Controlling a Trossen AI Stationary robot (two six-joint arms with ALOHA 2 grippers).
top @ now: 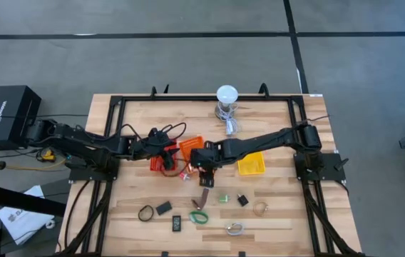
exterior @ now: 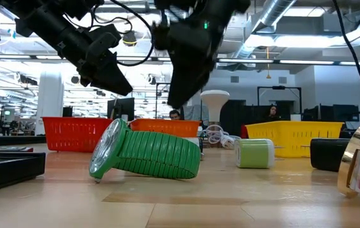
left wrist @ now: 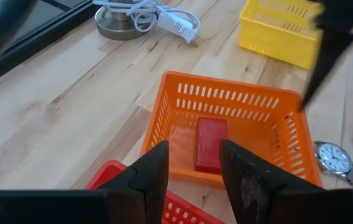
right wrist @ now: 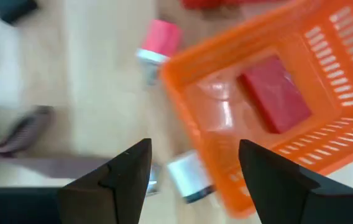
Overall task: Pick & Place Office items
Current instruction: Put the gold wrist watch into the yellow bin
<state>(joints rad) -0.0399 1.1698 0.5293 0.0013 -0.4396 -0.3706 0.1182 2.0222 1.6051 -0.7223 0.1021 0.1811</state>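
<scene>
My left gripper (left wrist: 194,152) is open above the red basket (top: 161,165), facing the orange basket (left wrist: 232,124), which holds a red block (left wrist: 210,143). My right gripper (right wrist: 192,149) is open over the orange basket's near rim (right wrist: 189,118), above the table. A pink bit (right wrist: 161,40) and a white-and-silver bit (right wrist: 186,174) lie beside that basket. Near the table's near edge lie a strap watch (top: 206,196), a black ring (top: 145,213), black blocks (top: 163,208), a green band (top: 199,216), a green bit (top: 224,198), a gold ring (top: 260,208) and a metal clip (top: 234,228).
The yellow basket (top: 251,164) sits right of the orange one. The white-domed lamp (top: 226,96) and its cable (left wrist: 164,15) stand near the far edge. A black frame (top: 117,100) runs around the table. The two arms meet closely at the middle.
</scene>
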